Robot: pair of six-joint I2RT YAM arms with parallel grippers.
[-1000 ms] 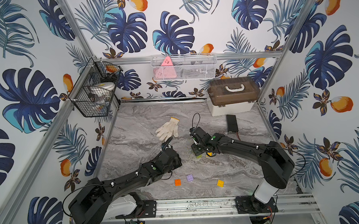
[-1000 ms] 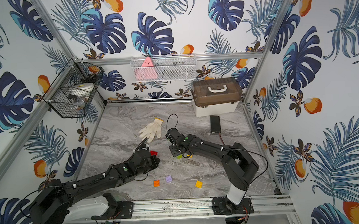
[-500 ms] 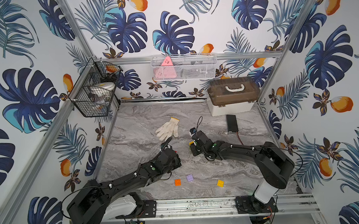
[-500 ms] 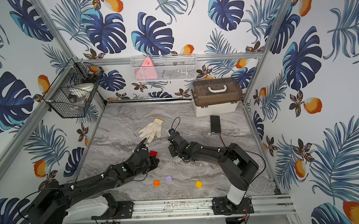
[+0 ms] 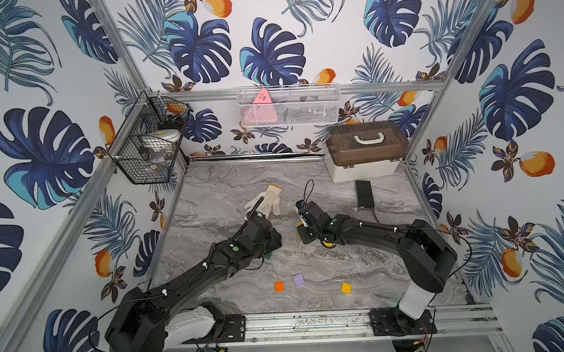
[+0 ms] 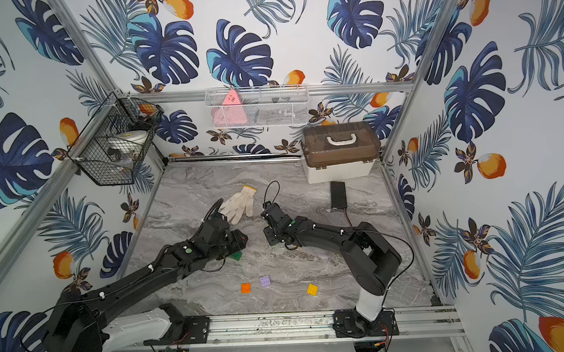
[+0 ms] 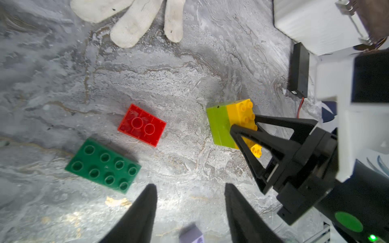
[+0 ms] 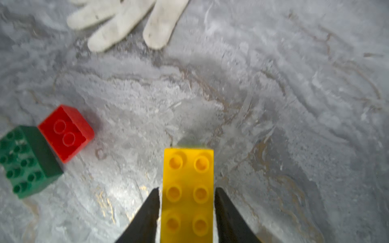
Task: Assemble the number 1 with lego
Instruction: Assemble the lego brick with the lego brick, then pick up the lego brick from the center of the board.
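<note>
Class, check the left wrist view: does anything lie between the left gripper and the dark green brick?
Nothing visible does: only bare marble separates the left gripper from the dark green brick. The red brick lies farther off.

Glove [image 5: 264, 200] centre, box [image 5: 364, 153] back right, pack [image 5: 363, 193] just before it, three bricks [image 5: 298, 279] in a row near front

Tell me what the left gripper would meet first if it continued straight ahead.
Probably the table, between the red brick and the lime-yellow block; farther along lies the white glove. Depth is unclear.

Yellow-lime stack [image 7: 229, 124] lies apart from red brick [image 7: 142, 125], green brick [image 7: 103, 165].
</note>
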